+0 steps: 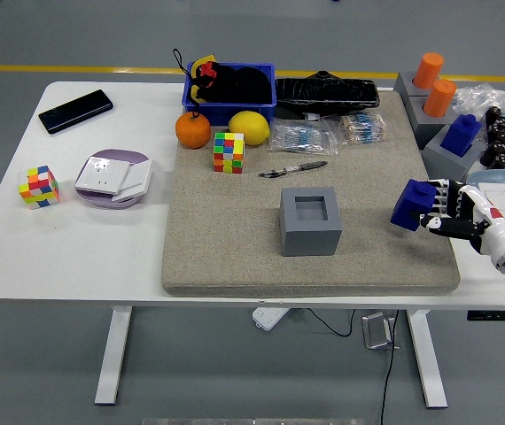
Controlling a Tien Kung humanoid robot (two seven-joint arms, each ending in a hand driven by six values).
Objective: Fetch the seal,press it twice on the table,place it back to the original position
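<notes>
Right hand [447, 212], black-and-white, five fingers, is clamped on the blue block-shaped seal [412, 204], holding it over the right edge of the beige felt mat [226, 239] on the white desk [66, 248]. Step looks like pressing or between presses; can't tell whether the seal touches the mat. Next move calls for a straight push down, then return to the grey square holder [309, 220], mid-mat, hollow empty. Left hand unseen.

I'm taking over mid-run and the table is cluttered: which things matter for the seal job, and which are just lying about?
Job:
blue seal, held in the right hand
grey holder, empty
felt mat

Lying about:
phone
two puzzle cubes
orange
lemon
pen
blue bin
</notes>
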